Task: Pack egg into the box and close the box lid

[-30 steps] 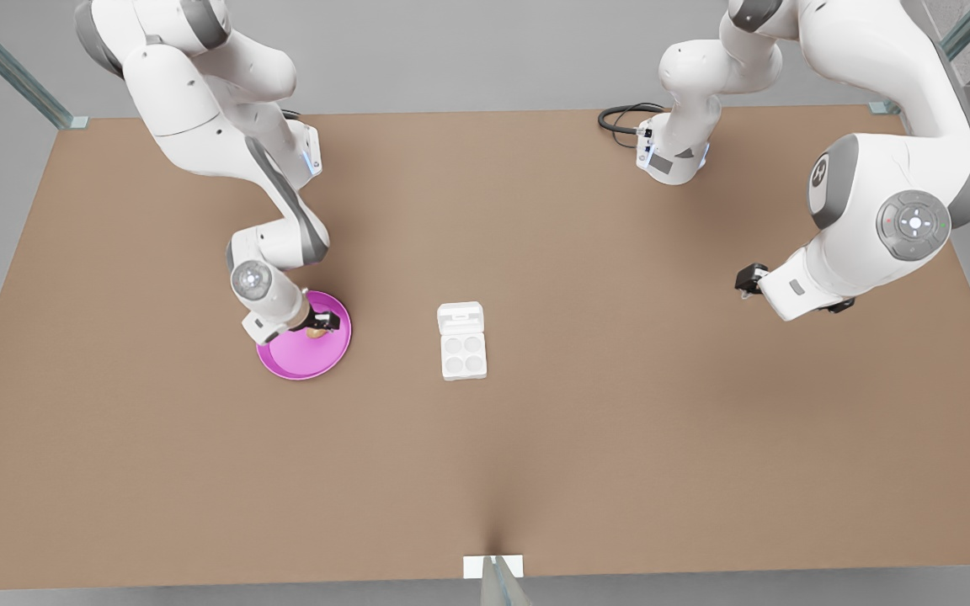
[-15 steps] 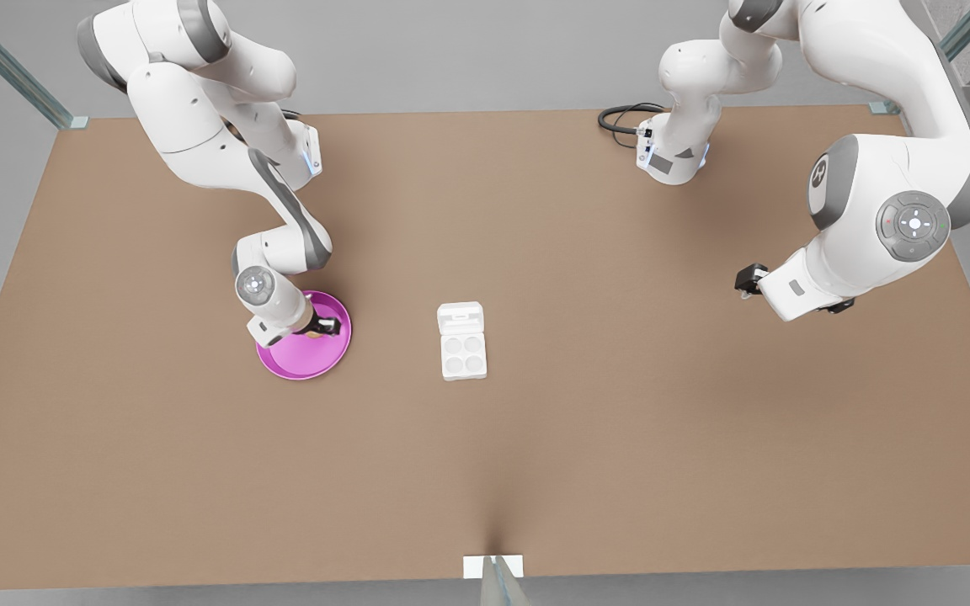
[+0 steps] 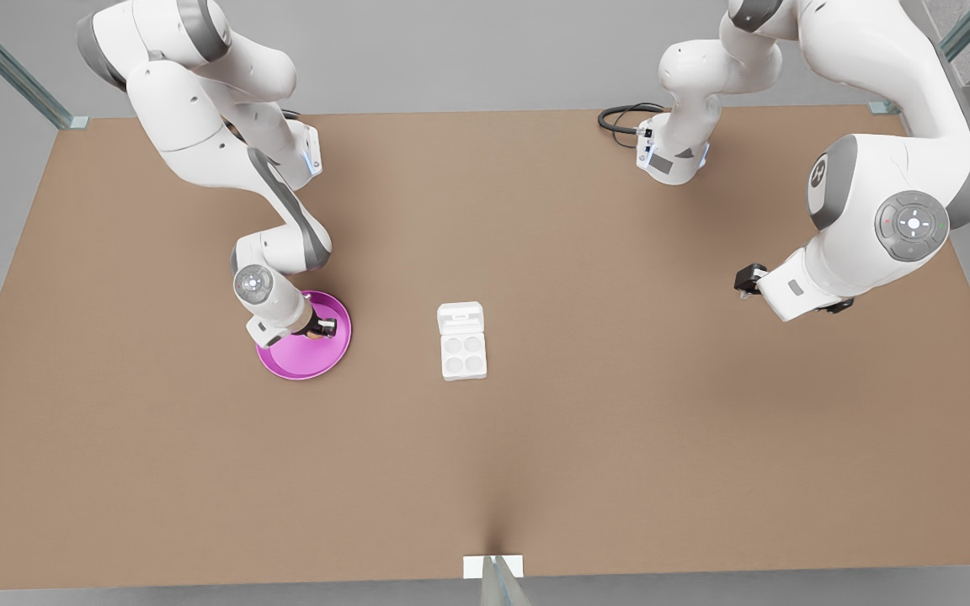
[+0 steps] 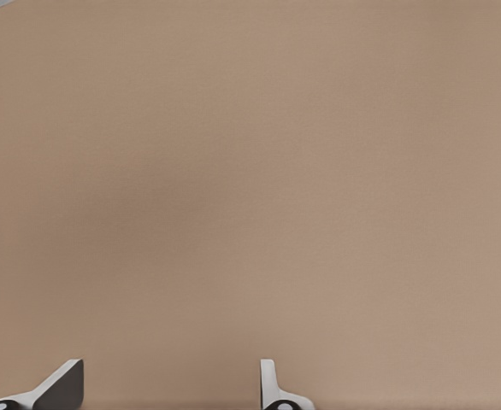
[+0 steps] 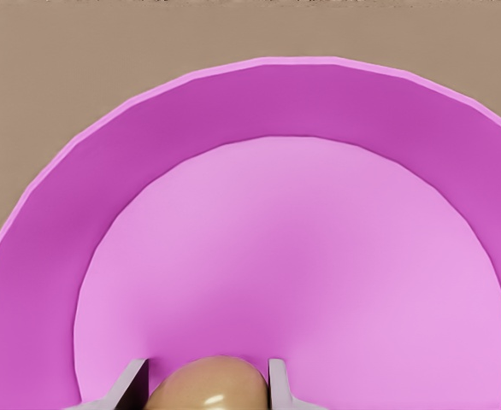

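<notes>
The right gripper (image 3: 322,326) is down inside the pink plate (image 3: 300,364), on the side of the plate nearer the box. In the right wrist view its two fingers (image 5: 131,384) stand on either side of the egg (image 5: 206,383) and touch its sides, so the gripper (image 5: 204,386) is pinching the egg just above the plate's (image 5: 259,102) flat floor. From the front view the egg (image 3: 314,333) is a small tan spot beneath the dark fingers, within the plate's rim.

The box (image 3: 462,352) lies on the brown table (image 3: 535,454), well apart from the plate, toward the front view's right of it. Its four round cups face up, and none holds anything. The box lid (image 3: 460,316) stands raised and open, joined to the box on the side toward the arm bases.

The left gripper (image 3: 748,278) waits far from the box, toward the front view's right, raised above the table. In the left wrist view its fingers (image 4: 62,386) are spread wide apart with bare table (image 4: 250,188) between them, and the gripper (image 4: 167,389) holds nothing.
</notes>
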You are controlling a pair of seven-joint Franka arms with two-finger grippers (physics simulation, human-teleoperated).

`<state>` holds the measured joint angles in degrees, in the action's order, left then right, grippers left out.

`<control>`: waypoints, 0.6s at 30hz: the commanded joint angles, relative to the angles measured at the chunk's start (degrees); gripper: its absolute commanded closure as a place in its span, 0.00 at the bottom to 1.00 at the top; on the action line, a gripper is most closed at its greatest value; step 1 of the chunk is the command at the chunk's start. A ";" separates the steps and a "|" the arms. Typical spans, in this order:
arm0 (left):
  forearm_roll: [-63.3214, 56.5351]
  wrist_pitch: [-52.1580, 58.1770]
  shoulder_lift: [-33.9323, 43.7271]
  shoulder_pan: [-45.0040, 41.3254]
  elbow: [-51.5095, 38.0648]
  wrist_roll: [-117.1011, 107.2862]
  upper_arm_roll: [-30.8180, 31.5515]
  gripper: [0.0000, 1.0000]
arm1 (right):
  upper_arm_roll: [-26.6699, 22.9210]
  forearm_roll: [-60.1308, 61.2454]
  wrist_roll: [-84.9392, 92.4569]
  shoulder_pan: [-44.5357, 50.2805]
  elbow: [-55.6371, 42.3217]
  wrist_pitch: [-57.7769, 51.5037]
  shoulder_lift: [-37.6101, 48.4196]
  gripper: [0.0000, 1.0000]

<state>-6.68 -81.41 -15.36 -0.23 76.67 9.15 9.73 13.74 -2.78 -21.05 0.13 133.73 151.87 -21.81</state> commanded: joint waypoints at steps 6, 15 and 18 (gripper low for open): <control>0.00 0.02 0.07 -0.03 -0.03 -0.10 0.02 0.00 | 0.76 -0.82 -1.37 0.05 -3.03 -6.84 1.33 0.55; 0.00 0.11 0.07 -0.21 -0.03 -0.10 0.02 0.00 | 1.64 -0.65 2.06 0.84 -21.76 -22.41 0.98 0.55; 0.00 0.20 0.07 -0.21 -0.03 -0.18 0.02 0.00 | 3.31 -0.56 3.82 3.21 -31.51 -24.69 -3.85 0.55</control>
<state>-6.66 -81.32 -15.36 -0.44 76.67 9.08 9.74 16.75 -2.41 -18.49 2.71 104.38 132.77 -24.52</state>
